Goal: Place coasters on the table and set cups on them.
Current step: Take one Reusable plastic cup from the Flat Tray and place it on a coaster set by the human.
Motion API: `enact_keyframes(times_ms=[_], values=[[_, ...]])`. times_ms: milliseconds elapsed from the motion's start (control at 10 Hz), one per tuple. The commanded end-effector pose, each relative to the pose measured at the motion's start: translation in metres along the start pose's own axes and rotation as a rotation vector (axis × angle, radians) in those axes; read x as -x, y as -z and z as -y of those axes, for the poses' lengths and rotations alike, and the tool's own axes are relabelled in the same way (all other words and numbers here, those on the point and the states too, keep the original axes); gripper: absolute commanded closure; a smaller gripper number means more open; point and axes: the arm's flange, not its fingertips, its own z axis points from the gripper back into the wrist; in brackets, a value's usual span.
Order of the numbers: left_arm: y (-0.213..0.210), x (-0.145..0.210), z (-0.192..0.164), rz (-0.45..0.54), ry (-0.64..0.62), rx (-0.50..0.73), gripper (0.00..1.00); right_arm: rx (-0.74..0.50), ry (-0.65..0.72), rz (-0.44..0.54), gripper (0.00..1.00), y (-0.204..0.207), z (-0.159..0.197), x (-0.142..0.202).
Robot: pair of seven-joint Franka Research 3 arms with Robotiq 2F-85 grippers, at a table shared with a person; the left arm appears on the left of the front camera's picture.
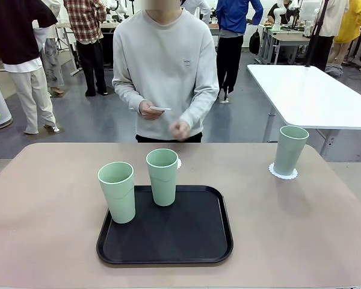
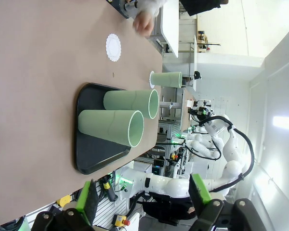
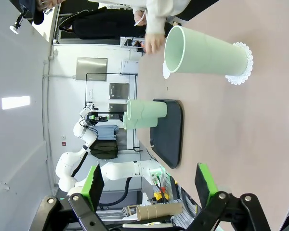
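- Tall pale mint-green plastic tumbler (image 1: 290,149) at the far right of the large beige-pink matte table (image 1: 48,198). Upright, mouth up, long axis vertical, narrowing toward the base, with a faint ridge line below the rim.
- Standing on a thin white round paper doily (image 1: 283,173), with the scalloped lacy edge showing around the base.
- Black rounded tray (image 1: 168,256) near the middle of the table, holding two more of the same tumblers. Left tumbler (image 1: 117,192) at the tray's left edge, middle tumbler (image 1: 162,177) by its far edge.
- Both upright with open ends up, close together but apart. Only bare green wall visible inside them.
- Second lacy doily (image 2: 113,46) lying flat and bare on the table beyond the tray's far edge. Mostly hidden behind the middle tumbler in the front view.
- Thin white flat piece (image 1: 160,108), seen edge-on, held in the person's hand (image 1: 149,110) at the far side, above the table. Other hand (image 1: 180,128) loosely curled.
- Left gripper (image 2: 144,197): green-padded fingers spread wide, nothing between them, well back from the tray on the near side.
- Right gripper (image 3: 149,185): fingers likewise spread wide, gripping nothing, well apart from the far-right tumbler.
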Motion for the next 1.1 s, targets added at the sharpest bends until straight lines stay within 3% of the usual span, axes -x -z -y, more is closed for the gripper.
enact_keyframes(times_ms=[0,1000], values=[[0.0011,-0.0008,0.0017,0.000,0.016,0.022,0.00,-0.004,0.005,0.004,0.00,0.0003,0.0001,-0.0001],[0.0011,-0.0008,0.0017,0.000,0.016,0.022,0.00,-0.004,0.005,0.004,0.00,0.0003,0.0001,-0.0001]])
